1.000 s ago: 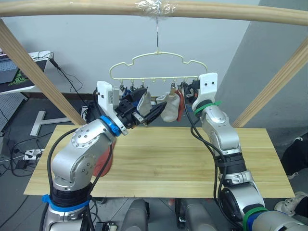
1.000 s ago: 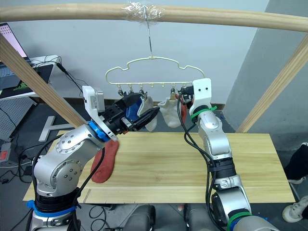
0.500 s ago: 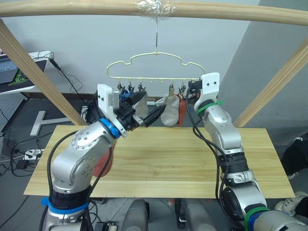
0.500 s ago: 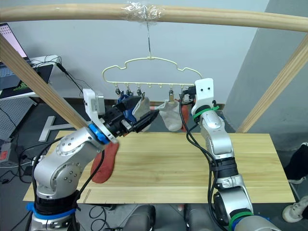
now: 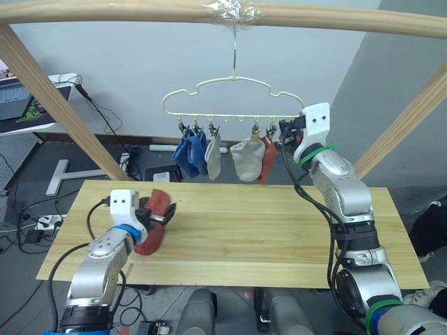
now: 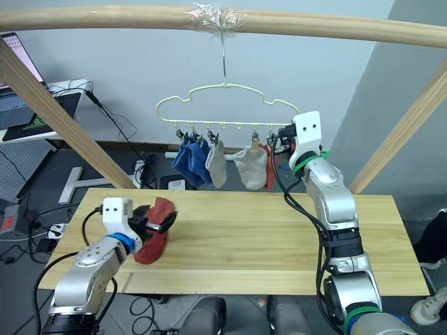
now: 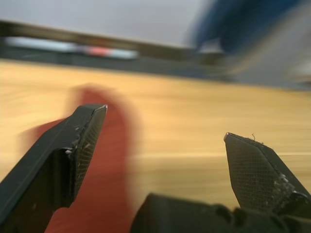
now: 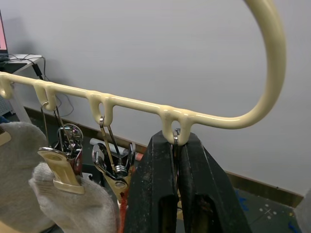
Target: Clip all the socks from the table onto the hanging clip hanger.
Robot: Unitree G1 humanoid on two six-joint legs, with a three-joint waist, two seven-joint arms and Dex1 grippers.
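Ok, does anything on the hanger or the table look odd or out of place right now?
Nothing looks damaged. One rust-red sock lies alone on the table, not yet clipped; five socks already hang from the clip hanger. The left gripper hovers open by that sock. The right gripper is shut on the hanger's end.

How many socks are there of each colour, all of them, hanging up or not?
Blue socks: 2, bunched together on the hanger
Grey socks: 2, both on the hanger
Red socks: 2, one hanging, one lying on the table
Total: 6
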